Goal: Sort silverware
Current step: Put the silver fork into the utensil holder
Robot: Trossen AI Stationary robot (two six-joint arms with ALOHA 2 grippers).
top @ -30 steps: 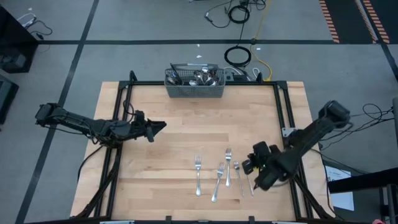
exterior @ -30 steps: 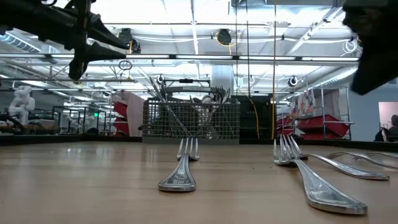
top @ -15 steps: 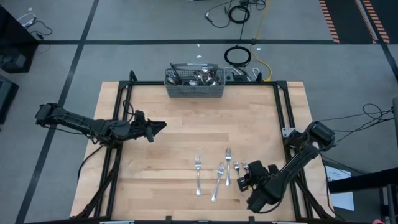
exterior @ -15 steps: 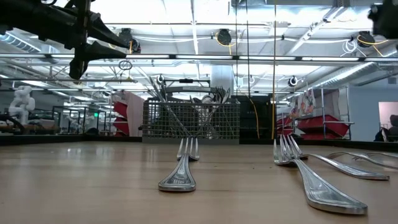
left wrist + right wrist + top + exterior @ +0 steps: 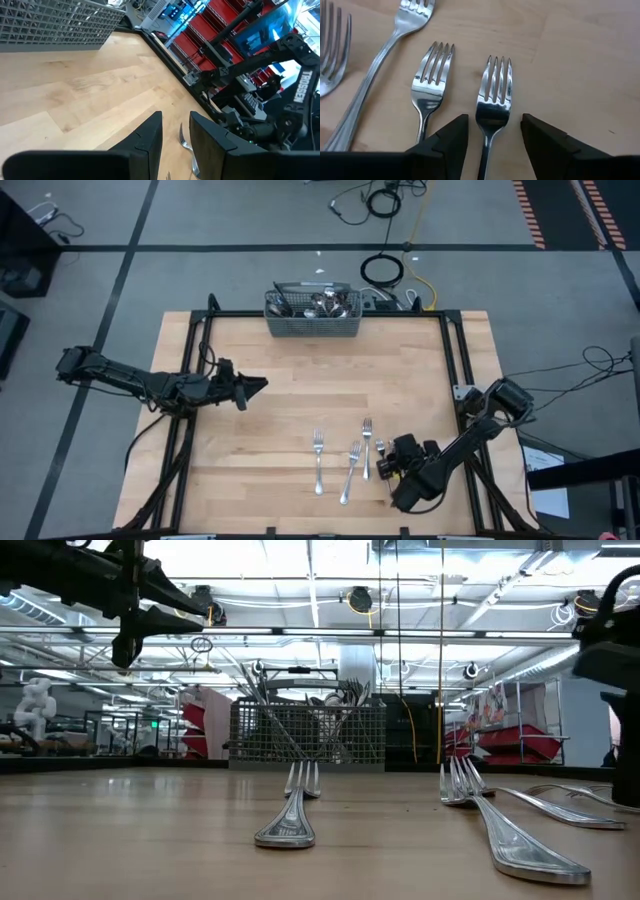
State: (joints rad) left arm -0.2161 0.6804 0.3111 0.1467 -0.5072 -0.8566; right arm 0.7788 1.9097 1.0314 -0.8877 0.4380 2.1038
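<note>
Silverware lies in two places on the wooden table (image 5: 250, 450): a jumble of pieces stands in the grey wire-mesh basket (image 5: 313, 323) at the far edge, and a row of forks lies flat near the front edge, right of centre. Largest of all is the table itself, framed by black rails along its left and right sides. The left arm reaches in from the left side, and its left gripper (image 5: 258, 383) hangs above bare wood well apart from every fork, its fingers (image 5: 150, 137) standing a narrow gap apart with nothing between them. The right arm folds in from the right side, and the right gripper (image 5: 388, 467) sits low over the right end of the fork row. Its fingers (image 5: 445, 137) are spread apart and straddle the handle of the rightmost fork (image 5: 493, 102), which lies flat on the wood with its tines pointing away from the gripper; whether the fingers touch it cannot be told. Just beside it lies a second fork (image 5: 430, 87), parallel and not touching. Farther left lie three more: one fork (image 5: 367, 446), then a slanted fork (image 5: 350, 471), then the leftmost fork (image 5: 319, 460), all apart from one another.
</note>
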